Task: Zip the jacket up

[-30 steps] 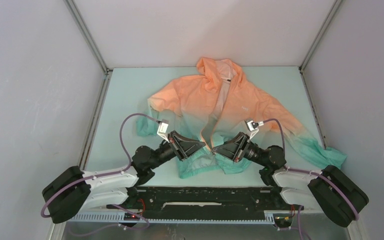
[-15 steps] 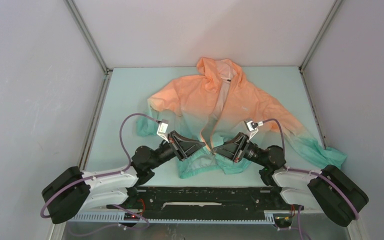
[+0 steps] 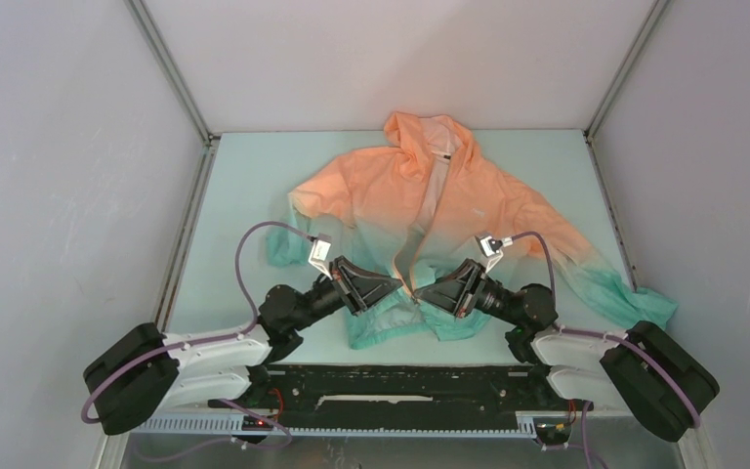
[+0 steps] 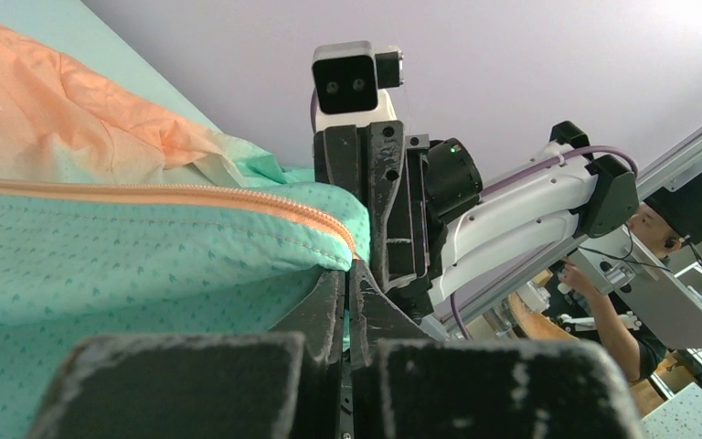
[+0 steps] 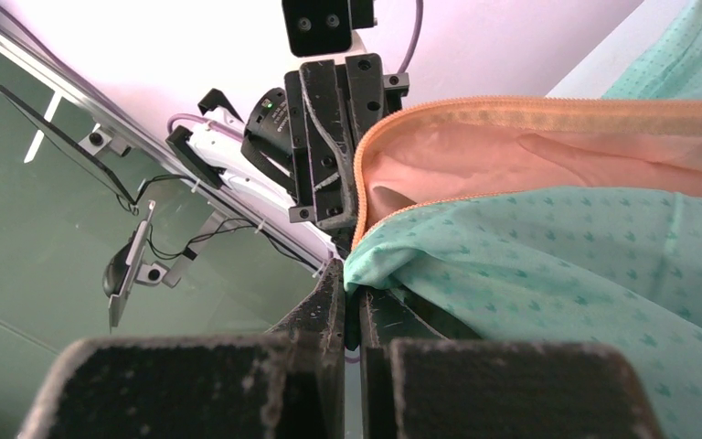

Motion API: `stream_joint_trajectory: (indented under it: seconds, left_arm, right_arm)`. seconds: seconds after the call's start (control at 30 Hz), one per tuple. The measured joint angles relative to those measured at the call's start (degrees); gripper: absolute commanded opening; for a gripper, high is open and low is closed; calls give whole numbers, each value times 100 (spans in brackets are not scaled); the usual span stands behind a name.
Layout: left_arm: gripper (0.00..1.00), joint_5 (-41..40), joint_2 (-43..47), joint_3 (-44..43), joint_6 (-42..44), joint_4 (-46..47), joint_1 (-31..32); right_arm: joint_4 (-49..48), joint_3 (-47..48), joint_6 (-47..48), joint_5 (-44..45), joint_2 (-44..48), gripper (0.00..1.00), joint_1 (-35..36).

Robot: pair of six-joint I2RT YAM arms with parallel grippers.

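Observation:
The jacket lies open on the table, peach-orange at hood and shoulders, mint-teal at the hem, unzipped down the middle. My left gripper is shut on the teal hem corner of one front panel, right beside its orange zipper edge. My right gripper is shut on the hem corner of the other panel, whose orange zipper edge curves above. The two grippers face each other, almost touching, at the bottom of the opening. The zipper slider does not show.
The jacket's left sleeve trails to the table's right edge; its right sleeve is folded near the left arm. Grey walls enclose the teal table on three sides. The arm bases stand on a black rail.

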State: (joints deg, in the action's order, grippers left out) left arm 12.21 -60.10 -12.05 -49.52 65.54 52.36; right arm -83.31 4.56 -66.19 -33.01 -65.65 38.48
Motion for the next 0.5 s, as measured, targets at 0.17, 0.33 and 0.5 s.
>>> stream_joint_trajectory:
  seconds: [0.17,0.33,0.5]
  left_arm:
    - [0,0,-133,0,-2,44,15]
    - [0,0,-234,0,-11,164,61]
    - [0,-7,-269,0,-22,262,122]
  right_arm:
    - [-2,61,-2,-13,-2,0,15]
    - [-2,96,-4,-7,-39,0,44]
    - [-13,118,-22,37,-109,0,83]
